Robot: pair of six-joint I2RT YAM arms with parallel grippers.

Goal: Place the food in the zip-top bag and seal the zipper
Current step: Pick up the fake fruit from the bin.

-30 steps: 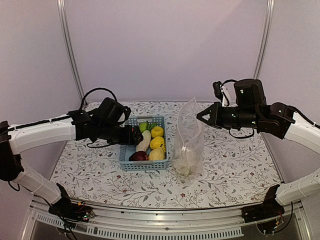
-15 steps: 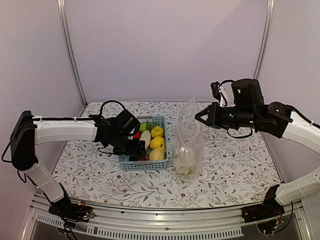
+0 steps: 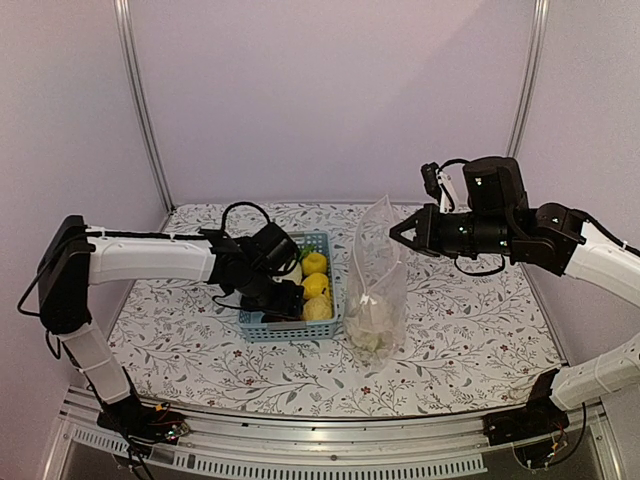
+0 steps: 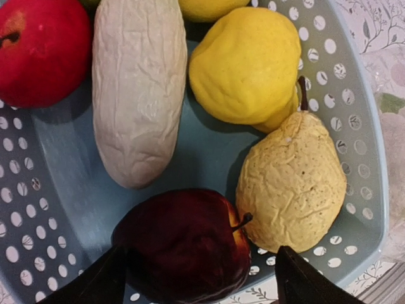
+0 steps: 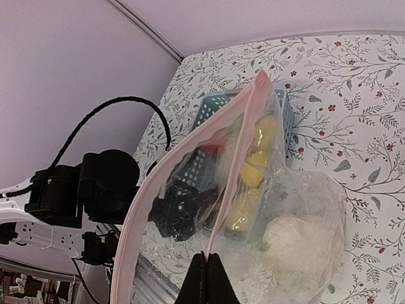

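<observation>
Floral tabletop [image 3: 450, 350]: left fingers [image 4: 302, 284] apart astride dark purple apple [image 4: 183, 247]; right fingers [image 5: 199, 284] clamp zip-top bag [image 5: 297, 209].

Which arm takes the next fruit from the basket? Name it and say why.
Left. The left gripper, open, straddles the dark red apple in the blue basket, while the right gripper is shut on the rim of the zip-top bag, holding it upright.

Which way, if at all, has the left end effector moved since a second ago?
Yes. The left end effector moved mainly down, over the blue basket's near end, open above the dark red apple.
</observation>
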